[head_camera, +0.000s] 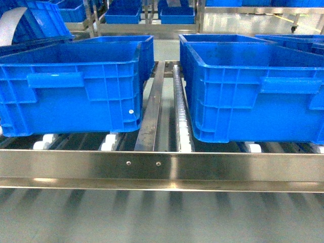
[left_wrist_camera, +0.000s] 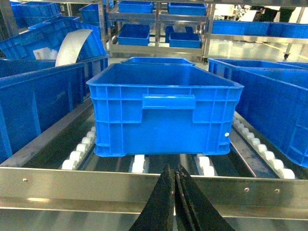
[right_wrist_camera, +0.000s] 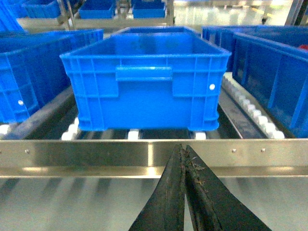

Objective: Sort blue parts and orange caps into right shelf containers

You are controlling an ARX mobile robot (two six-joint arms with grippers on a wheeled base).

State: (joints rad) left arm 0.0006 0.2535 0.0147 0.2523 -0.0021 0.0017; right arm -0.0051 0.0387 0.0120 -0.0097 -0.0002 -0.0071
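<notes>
Both grippers – left gripper [left_wrist_camera: 175,185], right gripper [right_wrist_camera: 185,159] – fingers pinched together, holding nothing, low before shelf [head_camera: 162,164]; right shelf containers [head_camera: 253,91] sit w/ open tops – ready for parts.

Blue crate [left_wrist_camera: 163,108] centred on white rollers [left_wrist_camera: 138,163], behind steel front rail [left_wrist_camera: 72,185]; left end effector [left_wrist_camera: 176,180] fingers pressed together, empty

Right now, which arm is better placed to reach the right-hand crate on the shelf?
Probably the right: its shut fingers point squarely at that crate across the front rail. The left fingers face the other crate.
</notes>
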